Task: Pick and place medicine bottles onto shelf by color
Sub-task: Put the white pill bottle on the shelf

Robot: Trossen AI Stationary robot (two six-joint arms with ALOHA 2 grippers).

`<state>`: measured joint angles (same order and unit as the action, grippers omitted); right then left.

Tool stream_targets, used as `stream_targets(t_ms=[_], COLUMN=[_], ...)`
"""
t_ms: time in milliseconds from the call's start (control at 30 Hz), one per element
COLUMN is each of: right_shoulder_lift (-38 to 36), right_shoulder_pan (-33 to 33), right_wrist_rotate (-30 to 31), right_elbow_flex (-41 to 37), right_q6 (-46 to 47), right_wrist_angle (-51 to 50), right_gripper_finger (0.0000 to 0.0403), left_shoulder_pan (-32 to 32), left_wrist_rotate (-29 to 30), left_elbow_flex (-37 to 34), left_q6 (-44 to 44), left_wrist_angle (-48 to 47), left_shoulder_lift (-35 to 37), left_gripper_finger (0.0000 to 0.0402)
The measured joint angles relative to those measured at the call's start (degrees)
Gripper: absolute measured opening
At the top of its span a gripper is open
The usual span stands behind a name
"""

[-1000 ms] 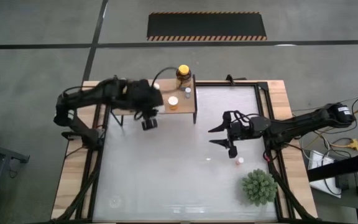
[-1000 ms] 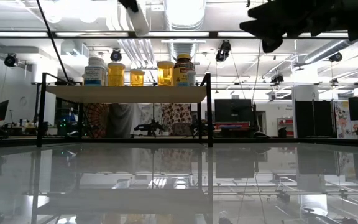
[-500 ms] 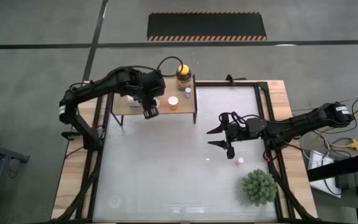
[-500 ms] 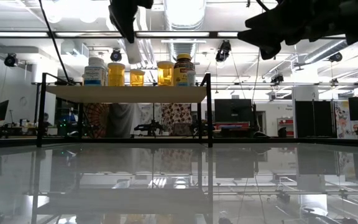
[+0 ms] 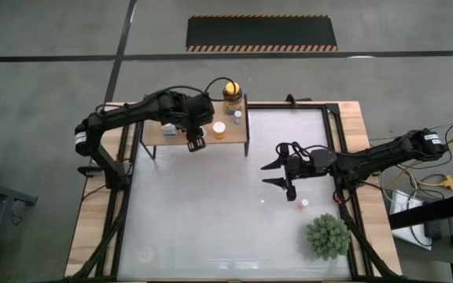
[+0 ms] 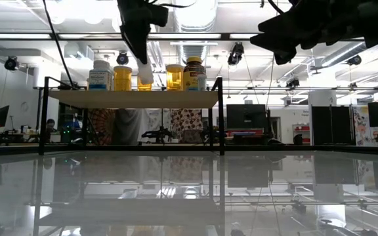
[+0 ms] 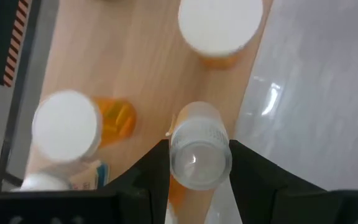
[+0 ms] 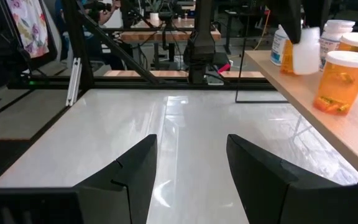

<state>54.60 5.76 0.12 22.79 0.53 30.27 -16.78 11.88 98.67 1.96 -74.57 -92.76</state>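
Observation:
My left gripper point(image 5: 196, 145) hangs over the near edge of the light-wood shelf point(image 5: 175, 134), shut on a small white medicine bottle point(image 6: 146, 72). On the shelf stand an amber, yellow-capped jar point(image 5: 231, 92), an orange bottle with a white cap point(image 5: 219, 128) and a tiny white one point(image 5: 237, 116). The low view shows more of them in a row point(image 6: 123, 77). Another small bottle point(image 5: 303, 203) lies on the white table at the right. My right gripper point(image 5: 278, 173) hovers open over the table's right half, holding nothing. My left gripper pinches the white bottle's upper sides point(image 7: 178, 163) between its two fingers. The fingers point(image 7: 148, 171) come from above, pointing steeply down. The bottle hangs below them, roughly upright, clear of the shelf board point(image 7: 135, 68).
A spiky green plant point(image 5: 326, 236) stands at the table's near right corner. The shelf's black frame legs point(image 6: 220, 118) rise from the table top. Bare white table point(image 5: 211, 212) stretches near of the shelf. The room behind holds desks and monitors.
My left gripper has carried the white bottle toward the table's far edge and a little to the right. It has sunk toward the shelf's near edge, so gripper and bottle now show in the low view in front of the row of bottles.

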Motion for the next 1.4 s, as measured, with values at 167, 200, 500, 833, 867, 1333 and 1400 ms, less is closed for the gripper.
stream_targets(t_ms=[167, 200, 500, 833, 867, 1333, 1400], right_shoulder_lift=[-0.03, -0.03, -0.03, -0.03, -0.03, -0.03, -0.03], right_shoulder_pan=[0.00, 0.00, 0.00, 0.00, 0.00, 0.00, 0.00], right_wrist_rotate=[0.00, 0.00, 0.00, -0.01, -0.01, -0.02, 0.00], right_elbow_flex=[0.00, 0.00, 0.00, 0.02, 0.02, 0.04, 0.04], right_q6=[0.05, 0.08, 0.14, 0.97, 0.97, 0.99, 0.99], right_wrist_angle=[0.01, 0.02, 0.02, 0.01, 0.01, 0.01, 0.01], right_gripper_finger=[0.0185, 0.0185, 0.0185, 0.0185, 0.0185, 0.0185, 0.0185], left_shoulder_pan=[-0.13, -0.15, -0.15, -0.24, -0.24, -0.42, -0.42], left_wrist_rotate=[-0.04, -0.04, 0.04, 0.63, 0.61, 0.47, 0.29], left_elbow_flex=[-2.30, -2.51, -3.06, -6.14, -6.16, -6.39, -7.07], left_q6=[0.00, -0.02, -0.07, -0.26, -0.49, 0.37, 2.01], left_wrist_angle=[2.20, 2.17, 4.11, 5.32, 5.70, 6.95, 7.09], left_shoulder_lift=[-0.01, 0.01, 0.01, -0.01, -0.01, 0.06, 0.04], left_gripper_finger=[0.0116, 0.0116, 0.0117, 0.0151, 0.0152, 0.0155, 0.0155])
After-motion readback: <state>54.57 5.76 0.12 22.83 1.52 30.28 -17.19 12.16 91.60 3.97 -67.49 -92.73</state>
